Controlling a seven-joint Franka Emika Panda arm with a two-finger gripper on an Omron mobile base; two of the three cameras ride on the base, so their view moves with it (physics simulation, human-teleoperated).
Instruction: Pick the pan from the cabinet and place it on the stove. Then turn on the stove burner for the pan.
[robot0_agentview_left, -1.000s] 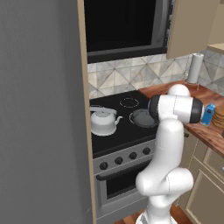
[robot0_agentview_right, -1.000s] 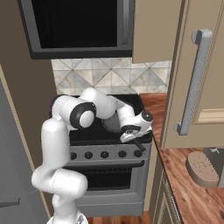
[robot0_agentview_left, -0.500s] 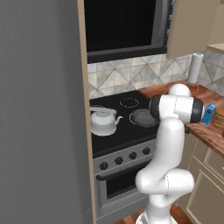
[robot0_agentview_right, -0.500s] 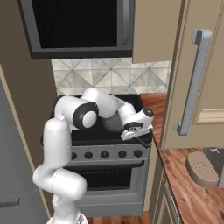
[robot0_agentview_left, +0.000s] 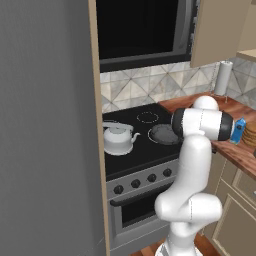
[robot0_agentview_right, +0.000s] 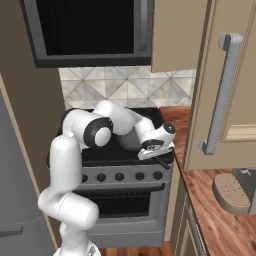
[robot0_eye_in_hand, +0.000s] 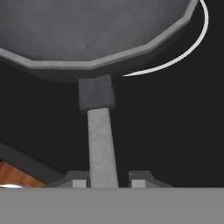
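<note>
Claw: the robot's small dark two-finger claw (robot0_eye_in_hand: 104, 183) is open around the long thin handle (robot0_eye_in_hand: 101, 144) of the pan, one finger tip sitting on each side of it.
Claw place: the claw (robot0_agentview_right: 156, 152) is hanging over the front right corner of the black glass stove top (robot0_agentview_right: 150, 116).
Pan: the shallow round dark grey frying pan (robot0_eye_in_hand: 94, 30) is sitting on the stove top, on a thin white ring (robot0_eye_in_hand: 192, 43), with its handle pointing toward the claw.
Pan from the side: the pan (robot0_agentview_left: 163, 133) is lying on the right side of the stove top (robot0_agentview_left: 131, 150).
Kettle: a white kettle (robot0_agentview_left: 117, 139) is standing on the left side of the stove top, apart from the pan.
Knobs: a row of black round knobs (robot0_agentview_right: 120, 176) is running along the grey steel stove front, below the claw.
Cabinet: the tan wooden cabinet door (robot0_agentview_right: 231, 85) with a long silver bar handle (robot0_agentview_right: 220, 95) is hanging to the right of the stove.
</note>
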